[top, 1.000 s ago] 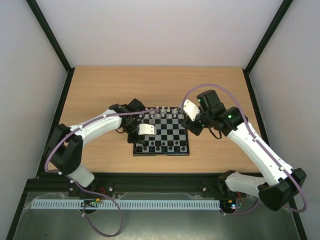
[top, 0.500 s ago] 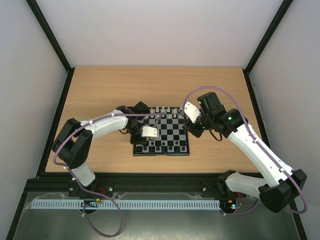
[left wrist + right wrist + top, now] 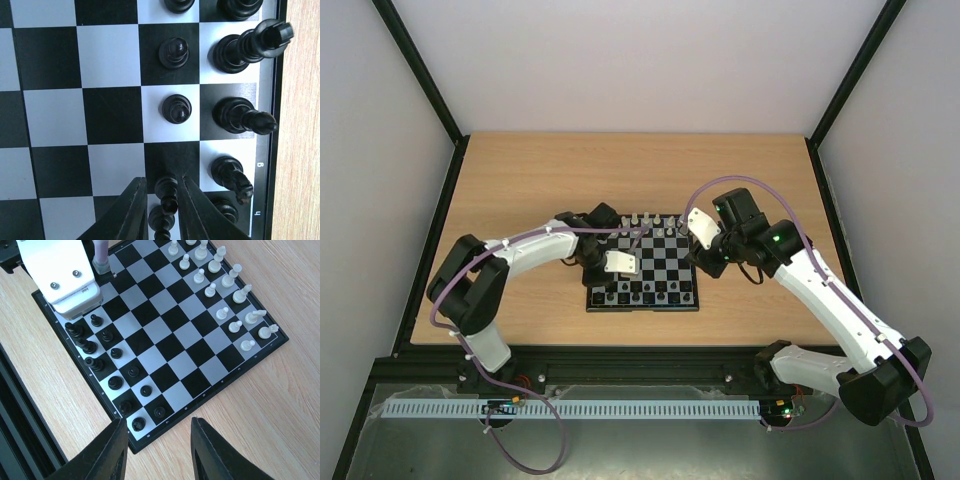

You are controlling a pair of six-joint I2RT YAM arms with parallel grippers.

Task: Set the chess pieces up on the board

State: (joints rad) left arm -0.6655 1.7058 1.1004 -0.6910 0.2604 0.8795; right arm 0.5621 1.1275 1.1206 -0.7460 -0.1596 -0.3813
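The board [image 3: 656,262] lies mid-table, with white chess pieces [image 3: 650,220] along its far side and black ones [image 3: 642,293] along its near side. My left gripper [image 3: 619,265] hangs low over the near left part of the board. In the left wrist view the left gripper [image 3: 162,182] has its jaws slightly apart round a standing black pawn [image 3: 168,189]; the right finger touches it and the left finger shows a small gap. My right gripper [image 3: 704,250] is open and empty over the board's right edge [image 3: 159,422].
In the left wrist view more black pawns [image 3: 175,108] and taller black pieces [image 3: 242,116] stand by the board's rim, and another pawn [image 3: 161,220] is just behind the jaws. In the right wrist view the white pieces [image 3: 225,295] fill two rows, and wooden table [image 3: 260,405] surrounds the board.
My left gripper has moved a little to the right over the board's near rows. My right gripper has shifted slightly toward the near side.
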